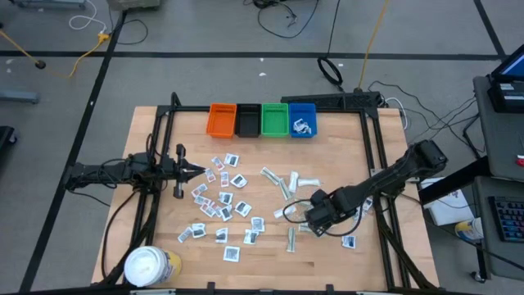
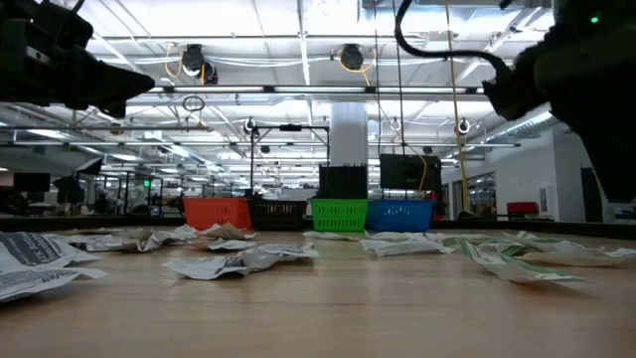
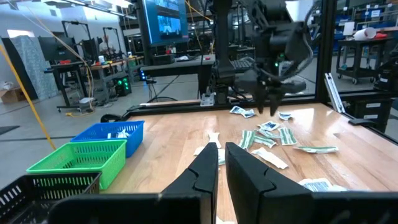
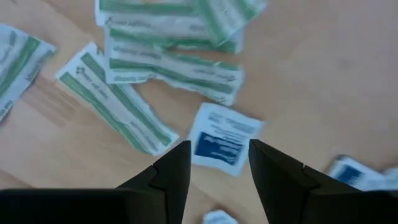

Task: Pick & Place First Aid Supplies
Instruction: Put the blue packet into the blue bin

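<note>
My bench (image 1: 270, 254) is pale wood with a smooth, faintly satin finish and visible grain. The first aid supplies (image 1: 223, 201) look like thin paper or foil-paper packets, matt and crinkled; the strip wrappers (image 4: 168, 65) are printed green on white, one white sachet (image 4: 224, 144) carries blue print. The bins (image 1: 262, 120) are moulded plastic mesh, slightly glossy. Both arms and their jaws look like matt black plastic. The tub (image 1: 151, 266) has a smooth white lid.
</note>
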Available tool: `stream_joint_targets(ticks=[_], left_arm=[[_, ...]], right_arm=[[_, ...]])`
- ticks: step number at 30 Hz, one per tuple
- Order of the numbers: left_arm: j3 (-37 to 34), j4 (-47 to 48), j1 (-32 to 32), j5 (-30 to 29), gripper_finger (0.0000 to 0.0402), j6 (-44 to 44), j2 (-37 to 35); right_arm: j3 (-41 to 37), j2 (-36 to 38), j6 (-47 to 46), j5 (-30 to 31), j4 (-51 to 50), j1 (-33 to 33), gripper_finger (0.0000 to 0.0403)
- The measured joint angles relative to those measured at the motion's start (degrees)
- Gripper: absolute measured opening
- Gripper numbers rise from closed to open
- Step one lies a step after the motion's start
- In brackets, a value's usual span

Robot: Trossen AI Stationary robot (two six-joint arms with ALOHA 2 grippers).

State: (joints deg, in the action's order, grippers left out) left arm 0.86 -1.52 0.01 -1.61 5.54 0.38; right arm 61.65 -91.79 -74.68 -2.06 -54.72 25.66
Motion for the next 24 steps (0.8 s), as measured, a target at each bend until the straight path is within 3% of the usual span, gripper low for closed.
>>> stream_joint_targets(ticks=[14,17,21,24], left_arm=[[0.02,0.00,0.00,0.00,0.0037,-0.01,-0.01],[0.00,0.00,0.00,0.00,0.0037,0.00,0.00],[0.02,-0.02,0.00,0.00,0.0037,0.00,0.00],[0.02,0.00,0.00,0.00,0.0037,-0.02,-0.02]], right_arm=[[-7.28,-4.31,-1.09,-2.49,10.27,0.65,0.0146],[-7.40,-4.33,-0.90,-2.55,10.13,0.30,0.0108],[-7.46,-4.37,1.77,-2.65,9.68,-0.24,0.0023],[-7.38,-3.62,3.60,-2.71,8.14,-1.14,0.0011]])
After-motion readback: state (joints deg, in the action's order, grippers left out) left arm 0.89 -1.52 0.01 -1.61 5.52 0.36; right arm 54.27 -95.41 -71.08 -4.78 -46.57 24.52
